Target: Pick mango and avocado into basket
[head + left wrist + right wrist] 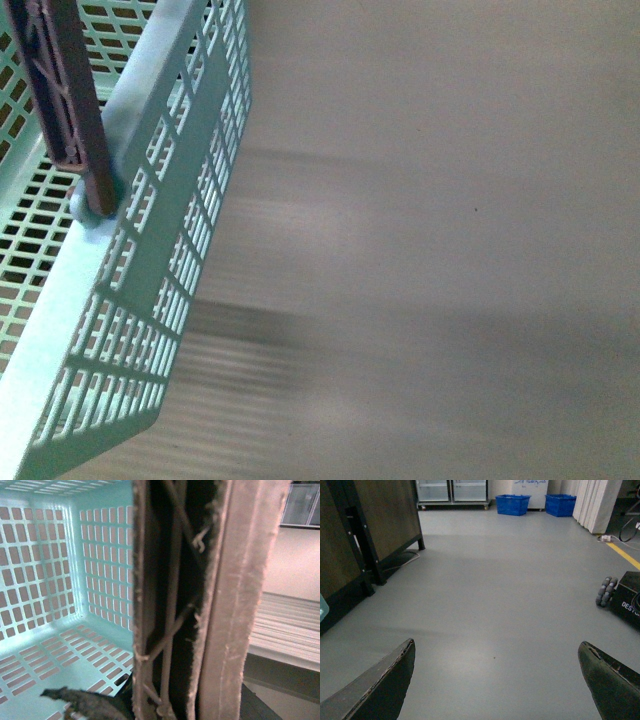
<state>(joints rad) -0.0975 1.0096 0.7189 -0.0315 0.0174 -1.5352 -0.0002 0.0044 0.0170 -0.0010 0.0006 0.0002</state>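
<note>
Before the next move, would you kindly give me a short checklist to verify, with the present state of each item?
1. Right gripper open and holding nothing: ok, its fingers stand wide apart over the bare floor.
2. Left gripper firmly on the handle: ok, the basket hangs from it above the floor.
3. Mango or avocado in sight: not ok, neither shows in any view.
4. Fruit already in the basket: cannot tell. None lies on the part of its bottom that shows.
5. Front view sharp enough to aim by: ok, the basket's mesh is sharp.
</note>
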